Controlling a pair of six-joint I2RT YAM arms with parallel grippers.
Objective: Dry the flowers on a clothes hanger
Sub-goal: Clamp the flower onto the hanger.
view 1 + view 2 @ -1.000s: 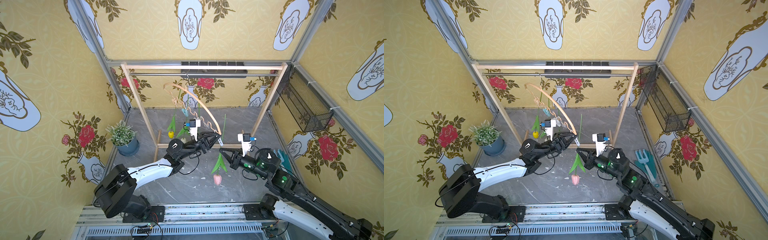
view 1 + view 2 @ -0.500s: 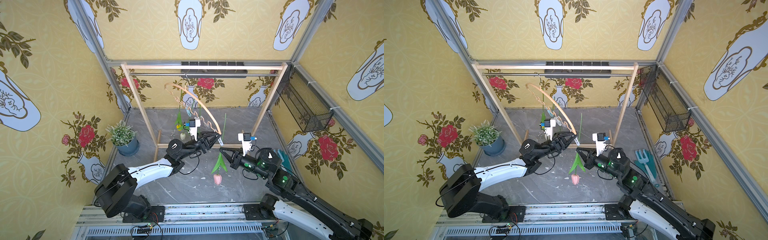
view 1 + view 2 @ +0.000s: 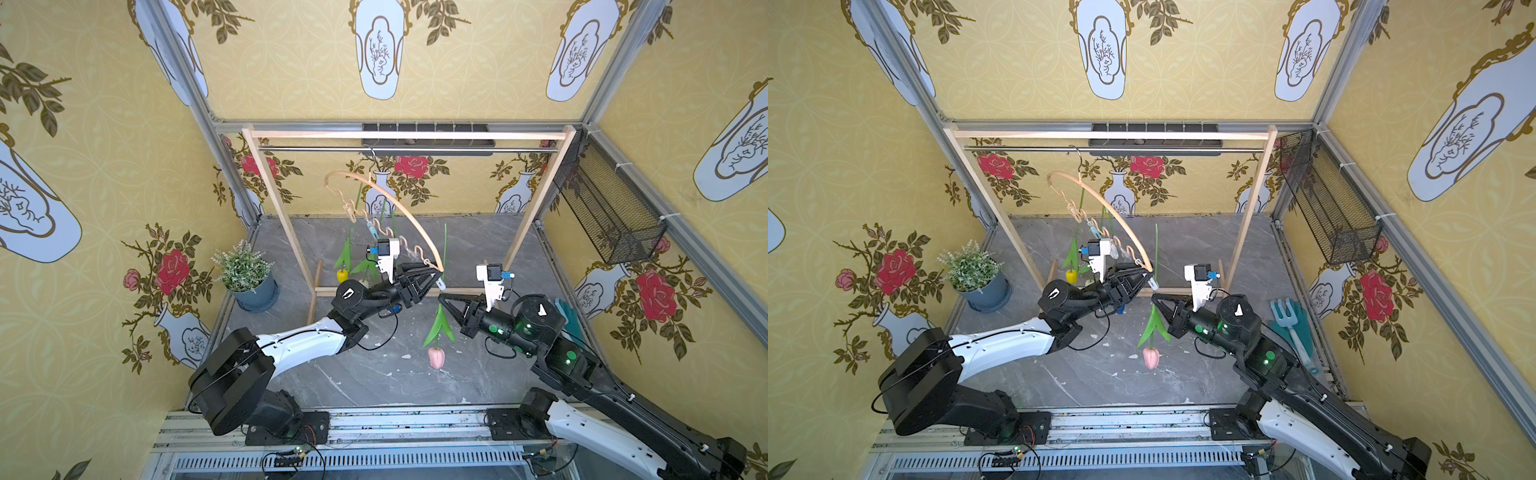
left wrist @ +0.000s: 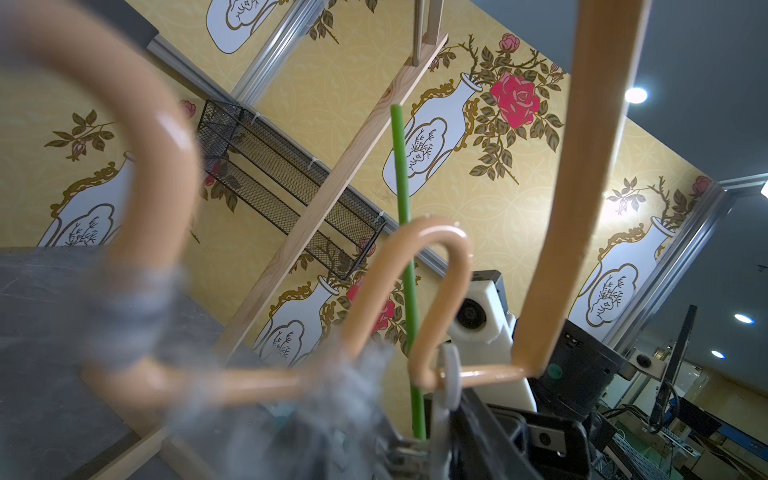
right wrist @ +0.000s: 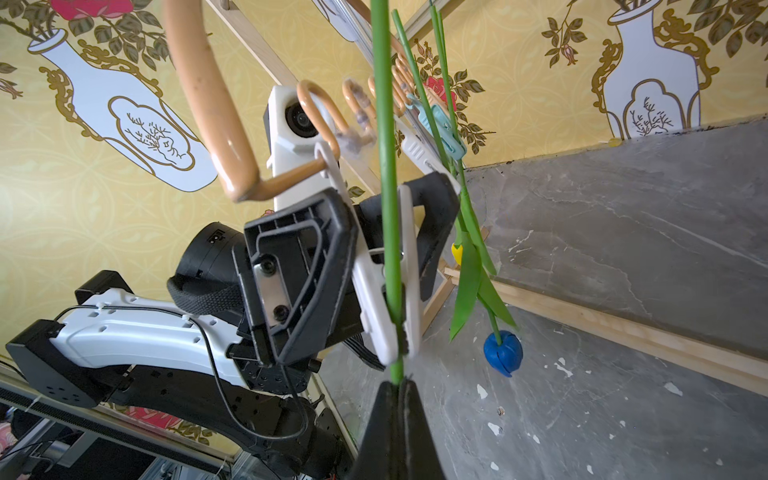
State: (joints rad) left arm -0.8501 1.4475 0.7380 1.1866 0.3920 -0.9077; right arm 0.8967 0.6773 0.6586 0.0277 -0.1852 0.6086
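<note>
Green thin tulip stem [image 5: 384, 124] pinched in R jaws; L jaws straddle white plastic clip [image 5: 372, 299], grip unclear.

Half hidden behind the left arm [image 3: 299, 345] in both top views: white tulip head [image 3: 364, 283], at nine o'clock from the left gripper [image 3: 436, 279]. Blurred past naming in the left wrist view: nearest hanger loop [image 4: 160, 158] and a grey shape [image 4: 137, 316] on it.

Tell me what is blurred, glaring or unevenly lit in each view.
Left wrist view: the near loops of the clothes hanger are badly out of focus, the far wall sharp, and a ceiling lamp flares white. Right wrist view: the white clip and tulip stem are crisp. Both top views: sharp, evenly lit, no glare.
</note>
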